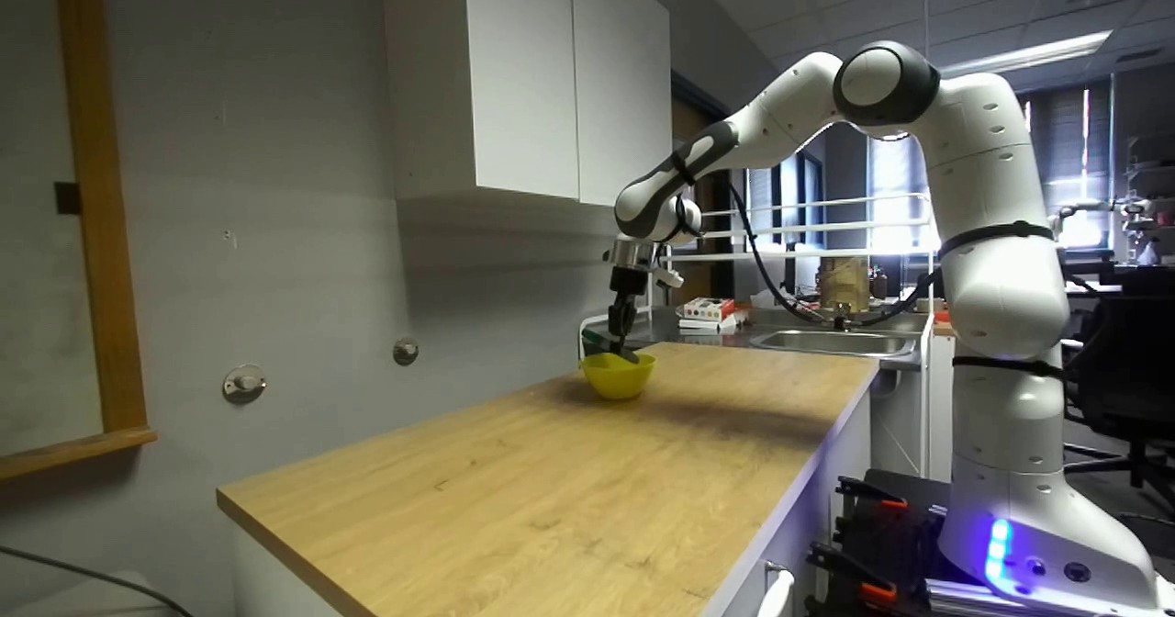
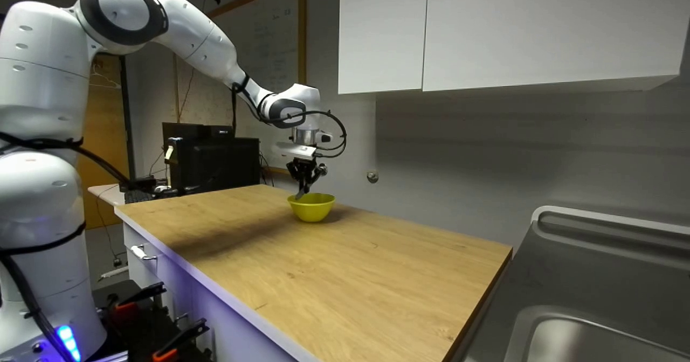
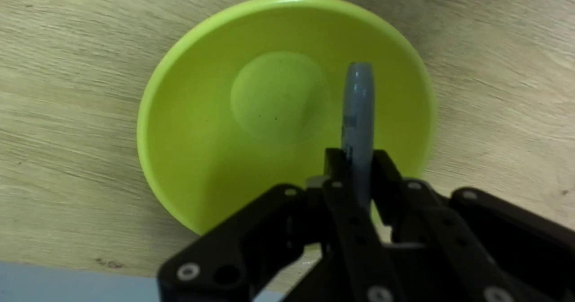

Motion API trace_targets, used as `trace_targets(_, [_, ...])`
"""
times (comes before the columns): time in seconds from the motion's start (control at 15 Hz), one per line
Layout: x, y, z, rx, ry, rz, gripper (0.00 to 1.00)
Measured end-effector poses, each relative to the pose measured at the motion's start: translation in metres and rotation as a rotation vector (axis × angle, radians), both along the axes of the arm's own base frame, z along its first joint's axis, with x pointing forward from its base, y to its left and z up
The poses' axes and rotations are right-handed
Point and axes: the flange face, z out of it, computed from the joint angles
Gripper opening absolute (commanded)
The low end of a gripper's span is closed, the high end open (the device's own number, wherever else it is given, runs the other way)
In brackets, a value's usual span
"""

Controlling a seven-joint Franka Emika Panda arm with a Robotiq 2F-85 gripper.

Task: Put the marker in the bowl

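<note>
The bright yellow bowl [image 1: 618, 380] stands upright on the wooden counter, close to the wall; it also shows in an exterior view [image 2: 312, 212] and from above in the wrist view [image 3: 193, 126]. My gripper [image 3: 358, 160] is shut on the grey-looking marker [image 3: 358, 104]. The marker's free end points over the inside of the bowl, right of its middle in the wrist view; its rear part is hidden between the fingers. In both exterior views, the gripper [image 1: 622, 340] [image 2: 304, 187] is just above the bowl, with the marker tilted and its lower end at rim height.
The wooden counter [image 1: 587, 488] has a wall behind it and a white cabinet [image 2: 517, 33] above. A sink [image 1: 831, 342] and small boxes [image 1: 707, 312] are beyond one end. A black monitor [image 2: 218, 162] is beyond the opposite end.
</note>
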Motion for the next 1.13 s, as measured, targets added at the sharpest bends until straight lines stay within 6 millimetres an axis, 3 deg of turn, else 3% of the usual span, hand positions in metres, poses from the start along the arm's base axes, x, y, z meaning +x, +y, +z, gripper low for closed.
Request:
trace_targets(0.07, [0.0003,0.0002,-0.0016,0.000,0.001,0.006,0.44])
trace_targets(0.13, [0.0005,0.0007,-0.0028,0.000,0.002,0.010,0.44])
trace_targets(0.27, [0.0008,0.0025,-0.0043,0.000,0.005,0.015,0.57])
trace_targets(0.6, [0.0013,0.0080,-0.0049,0.001,0.005,0.027,0.95])
trace_targets(0.73, [0.0014,0.0090,-0.0049,0.001,0.005,0.030,1.00])
trace_targets(1.13, [-0.0015,0.0059,-0.0001,-0.001,0.007,0.068,1.00])
